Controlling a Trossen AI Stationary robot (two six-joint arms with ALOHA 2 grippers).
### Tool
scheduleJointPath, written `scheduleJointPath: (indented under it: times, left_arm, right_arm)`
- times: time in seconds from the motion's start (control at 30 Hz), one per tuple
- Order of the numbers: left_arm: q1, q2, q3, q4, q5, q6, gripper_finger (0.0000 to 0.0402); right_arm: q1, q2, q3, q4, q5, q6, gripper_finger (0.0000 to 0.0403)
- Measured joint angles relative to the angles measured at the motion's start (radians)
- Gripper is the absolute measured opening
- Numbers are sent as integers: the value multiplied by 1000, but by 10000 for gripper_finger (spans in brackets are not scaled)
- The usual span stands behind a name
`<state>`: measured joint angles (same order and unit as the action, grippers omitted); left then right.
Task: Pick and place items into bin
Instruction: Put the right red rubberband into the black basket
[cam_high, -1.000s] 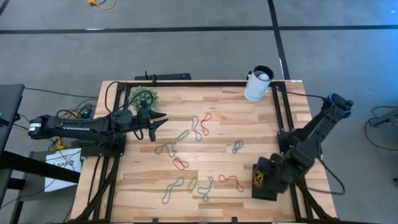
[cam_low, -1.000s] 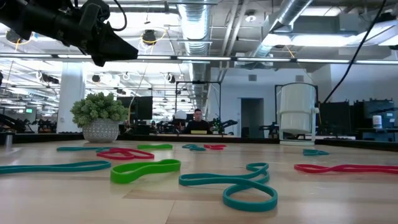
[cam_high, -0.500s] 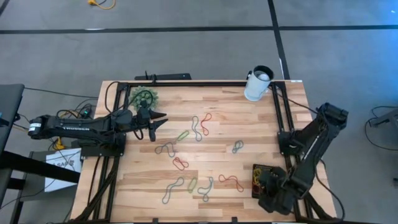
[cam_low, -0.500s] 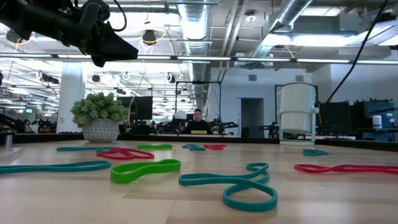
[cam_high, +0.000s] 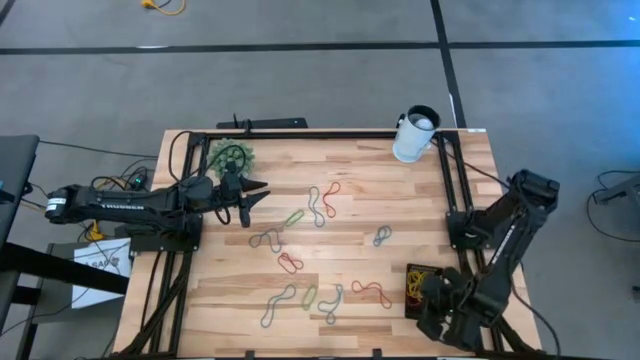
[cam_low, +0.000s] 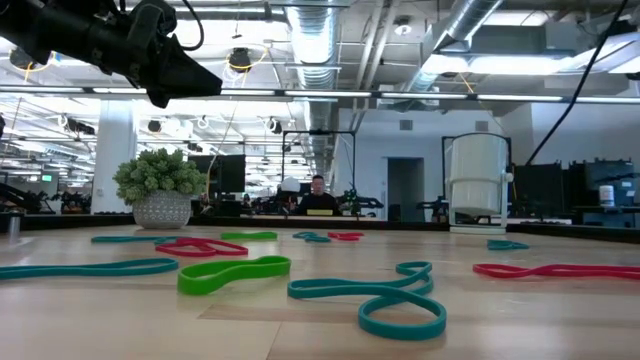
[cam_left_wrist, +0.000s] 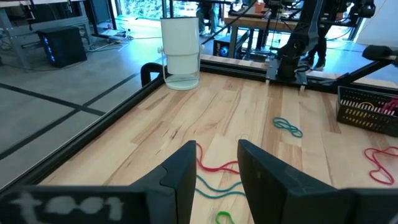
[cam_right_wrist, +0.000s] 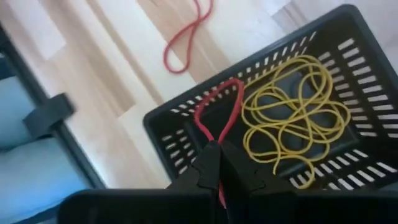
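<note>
So the right gripper (cam_right_wrist: 219, 163) is down at the table's 4 o'clock corner, right over the bin (cam_high: 412, 292), jaws pinched tight on a red band (cam_right_wrist: 219, 118) that dangles into the tray next to a tangle of yellow bands (cam_right_wrist: 292, 112). Looks to me like the drop-off step. Tip: the loop's far end drapes over the bin's slotted wall, so I'd shift a touch toward the tray's middle before letting go, otherwise it may hang on the rim or spill out. Open fully and lift straight up, since floppy rubber likes to cling to a finger.

The left gripper (cam_left_wrist: 214, 168) hovers near 10 o'clock beside the green spiky ball (cam_high: 231, 156), jaws parted with nothing between them. Plenty of loose bands (cam_high: 320, 204) are scattered mid-table, one red one (cam_high: 371, 291) just at the bin's 9 o'clock.
</note>
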<state>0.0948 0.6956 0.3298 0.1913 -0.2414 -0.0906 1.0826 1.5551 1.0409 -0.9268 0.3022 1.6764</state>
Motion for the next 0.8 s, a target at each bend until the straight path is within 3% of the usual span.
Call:
scheduleJointPath:
  times: [0.27, 0.5, 0.8]
  left_arm:
    - [0, 0, 0, 0, 0, 0, 109]
    - [0, 0, 0, 0, 0, 0, 109]
    - [0, 0, 0, 0, 0, 0, 109]
  right_arm:
    - [-44, 70, 0, -24, -170, 0, 30]
    - [-69, 36, 0, -24, -173, -33, 64]
    - [-97, -67, 0, -41, -173, -55, 69]
